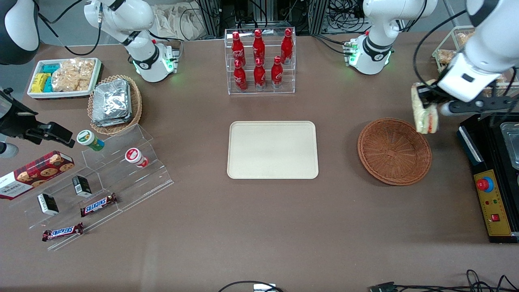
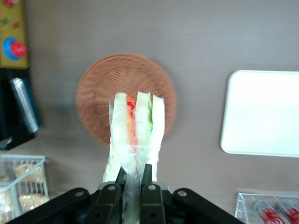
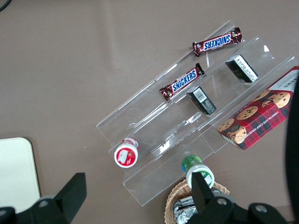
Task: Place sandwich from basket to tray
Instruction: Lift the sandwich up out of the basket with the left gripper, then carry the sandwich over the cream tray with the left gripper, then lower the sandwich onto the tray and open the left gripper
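The sandwich [image 1: 424, 109] hangs in the air in its clear wrap, pale bread with red and green filling showing at its edge. My gripper [image 1: 425, 96] is shut on it, holding it above the rim of the basket [image 1: 394, 151] on the working arm's side. In the left wrist view the sandwich [image 2: 138, 126] sticks out from between the gripper [image 2: 134, 175] fingers, with the empty reddish-brown basket [image 2: 93, 98] below it. The cream tray [image 1: 272, 149] lies flat and bare at the table's middle, beside the basket, and shows as the tray [image 2: 261, 112] in the wrist view.
A black machine with a red button [image 1: 485, 184] stands close beside the basket at the working arm's end. A clear bin of snacks [image 1: 450, 48] sits farther from the camera. A rack of red bottles [image 1: 259, 56] stands farther back than the tray. Snack shelves [image 1: 97, 178] lie toward the parked arm's end.
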Robot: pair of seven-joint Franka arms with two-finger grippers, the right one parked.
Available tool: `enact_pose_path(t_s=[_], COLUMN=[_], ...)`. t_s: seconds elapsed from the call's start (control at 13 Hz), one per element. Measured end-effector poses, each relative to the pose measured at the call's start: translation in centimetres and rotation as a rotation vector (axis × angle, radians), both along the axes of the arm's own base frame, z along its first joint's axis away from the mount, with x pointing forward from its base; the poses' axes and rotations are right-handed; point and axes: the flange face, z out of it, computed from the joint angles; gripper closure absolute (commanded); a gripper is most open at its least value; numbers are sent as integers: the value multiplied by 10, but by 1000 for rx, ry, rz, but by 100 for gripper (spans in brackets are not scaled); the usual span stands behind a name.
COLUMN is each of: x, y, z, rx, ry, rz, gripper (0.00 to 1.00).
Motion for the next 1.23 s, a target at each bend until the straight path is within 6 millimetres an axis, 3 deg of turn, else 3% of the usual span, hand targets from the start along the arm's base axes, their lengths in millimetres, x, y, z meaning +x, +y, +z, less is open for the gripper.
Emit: enact_pose_path(t_s=[0.15,0.38,0.54,0.69,1.08,1.23], x=[-1,-22,-32,-28,-17,-16], y=[-68,-171,-216,-232,-242,-246], z=[-7,-42,-71,-113,-244,-285], rx=[-7,6,-3,-19,-26,-51], ry=[17,53,61,58,52,65], rz=[-52,-3,12,11,26,19], gripper=[100,98,98,98,97,98])
